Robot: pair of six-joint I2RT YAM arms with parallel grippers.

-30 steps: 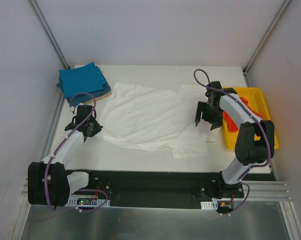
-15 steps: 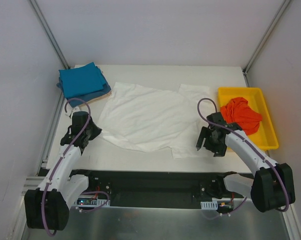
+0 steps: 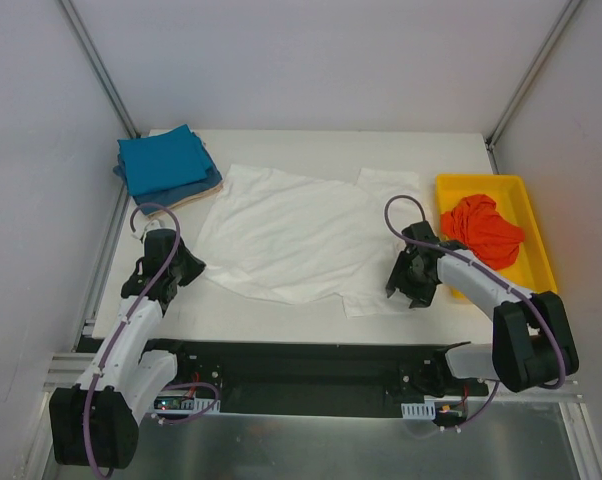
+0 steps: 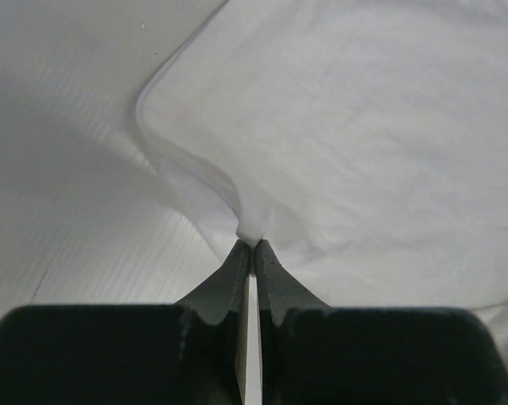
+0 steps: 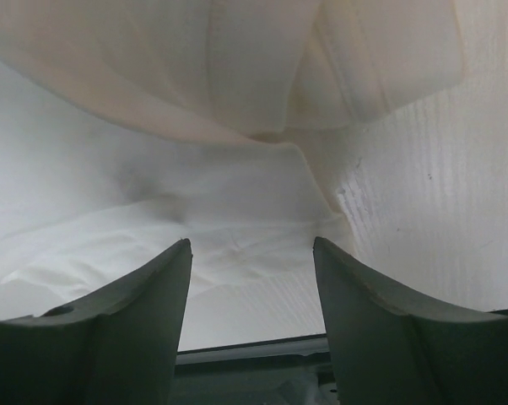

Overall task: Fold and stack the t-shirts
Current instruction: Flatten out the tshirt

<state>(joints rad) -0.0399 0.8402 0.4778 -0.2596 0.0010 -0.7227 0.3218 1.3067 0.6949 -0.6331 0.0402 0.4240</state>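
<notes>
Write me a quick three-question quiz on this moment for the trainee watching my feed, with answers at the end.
1. True or false: the left gripper is shut on an edge of the white shirt.
2. What lies in the yellow tray? A. the white shirt. B. an orange-red shirt. C. nothing.
3. Fill in: the right gripper is over the white shirt's edge with its jaws ____.

Key: 1 true. 2 B. 3 open.
</notes>
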